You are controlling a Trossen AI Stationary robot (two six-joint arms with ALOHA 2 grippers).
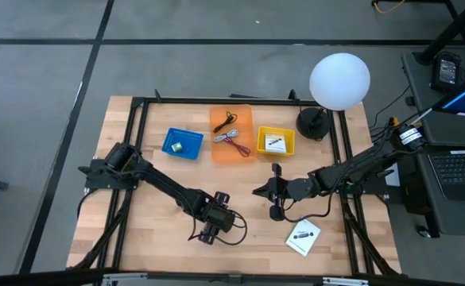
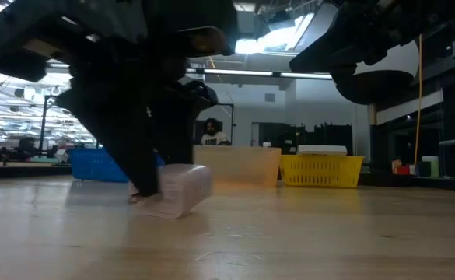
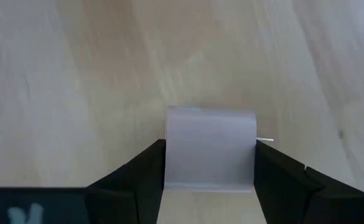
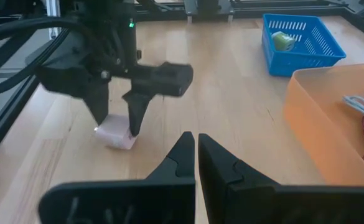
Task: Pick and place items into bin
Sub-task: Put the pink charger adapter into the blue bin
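Near the tabletop's front edge, the left gripper clamped a small pale block, lying flat, perhaps long axis across the fingers. The right gripper, fingers together, hovered mid-table.

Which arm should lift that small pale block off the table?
Left. The left claw already straddles the pale block, a finger on each side. The right claw is shut, empty and farther off.
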